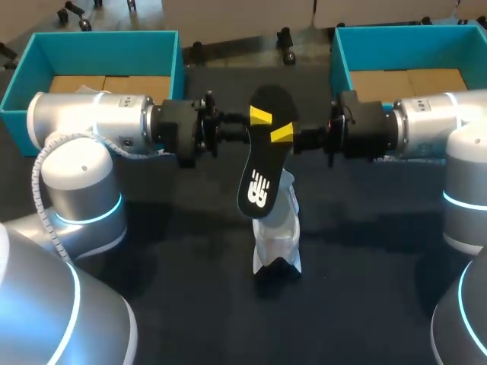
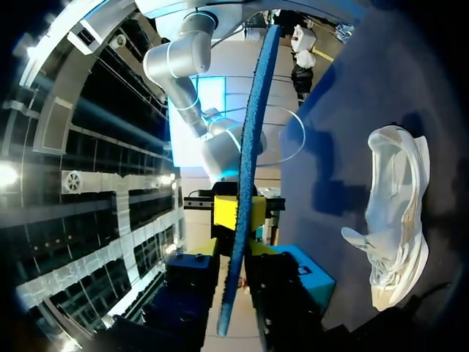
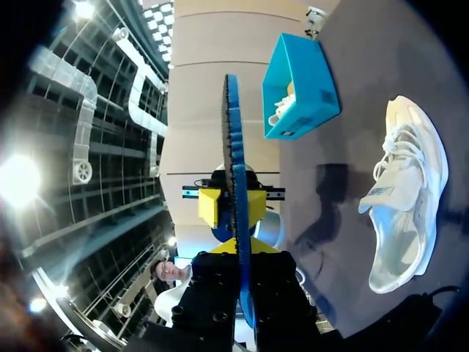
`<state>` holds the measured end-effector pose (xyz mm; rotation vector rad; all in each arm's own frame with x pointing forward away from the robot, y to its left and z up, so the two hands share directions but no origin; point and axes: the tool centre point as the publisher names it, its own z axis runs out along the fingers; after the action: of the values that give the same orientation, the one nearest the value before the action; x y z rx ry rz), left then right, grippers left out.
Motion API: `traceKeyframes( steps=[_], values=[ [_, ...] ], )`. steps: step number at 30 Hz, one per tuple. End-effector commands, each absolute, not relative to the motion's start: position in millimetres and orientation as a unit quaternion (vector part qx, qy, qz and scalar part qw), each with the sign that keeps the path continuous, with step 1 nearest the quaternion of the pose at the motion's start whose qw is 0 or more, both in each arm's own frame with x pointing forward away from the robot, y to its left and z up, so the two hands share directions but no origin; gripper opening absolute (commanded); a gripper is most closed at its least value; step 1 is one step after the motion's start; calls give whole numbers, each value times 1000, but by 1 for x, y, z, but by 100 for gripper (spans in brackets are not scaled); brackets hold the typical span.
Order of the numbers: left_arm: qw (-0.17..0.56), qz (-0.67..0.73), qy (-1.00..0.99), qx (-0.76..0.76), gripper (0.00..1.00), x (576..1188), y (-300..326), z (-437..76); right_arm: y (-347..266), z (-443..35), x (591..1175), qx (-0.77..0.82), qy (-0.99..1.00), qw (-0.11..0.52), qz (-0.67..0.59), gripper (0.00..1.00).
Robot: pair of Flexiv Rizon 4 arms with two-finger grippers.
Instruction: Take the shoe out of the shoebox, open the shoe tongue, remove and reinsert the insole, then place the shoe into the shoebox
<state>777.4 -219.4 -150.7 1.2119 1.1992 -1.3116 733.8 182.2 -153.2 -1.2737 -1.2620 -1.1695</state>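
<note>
A black insole (image 1: 262, 152) with a white logo hangs tilted in the air over the middle of the table, held only from the right. My left gripper (image 1: 260, 115) is closing on its left edge and my right gripper (image 1: 281, 134) is shut on its right edge, each showing a yellow tip on the upper face. The insole (image 2: 249, 147) shows edge-on, blue, between my left gripper's (image 2: 234, 257) fingers. It (image 3: 233, 147) also runs between my right gripper's (image 3: 238, 271) fingers. The white shoe (image 1: 278, 236) lies on the dark table under the insole, also visible in both wrist views (image 2: 396, 220) (image 3: 407, 198).
Two teal shoeboxes stand at the back of the table, one at the left (image 1: 99, 36) and one at the right (image 1: 411, 32), each with brown cardboard inside. The left box (image 3: 300, 81) shows beyond the insole in the right wrist view.
</note>
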Motion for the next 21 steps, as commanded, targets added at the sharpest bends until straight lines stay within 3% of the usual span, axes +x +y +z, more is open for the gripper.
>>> traceKeyframes(
  steps=[1, 9, 10, 11, 12, 21],
  values=[
    [474, -534, 494, 496, 6, 775, -219, -153, 185, -155, 735, -522, -518, 480, -479, 0],
    [459, -535, 504, 499, 0, 772, -219, -158, 186, -155, 736, -520, -519, 479, -481, 0],
    [456, -536, 505, 500, 0, 771, -218, -160, 186, -154, 735, -523, -518, 475, -482, 18],
    [451, -539, 506, 501, 0, 770, -217, -161, 184, -154, 734, -528, -516, 470, -484, 84],
    [446, -541, 510, 499, 0, 769, -217, -162, 181, -154, 732, -532, -514, 463, -489, 100],
    [410, -556, 525, 498, 0, 758, -201, -168, 154, -160, 721, -555, -520, 404, -509, 100]
  ],
)
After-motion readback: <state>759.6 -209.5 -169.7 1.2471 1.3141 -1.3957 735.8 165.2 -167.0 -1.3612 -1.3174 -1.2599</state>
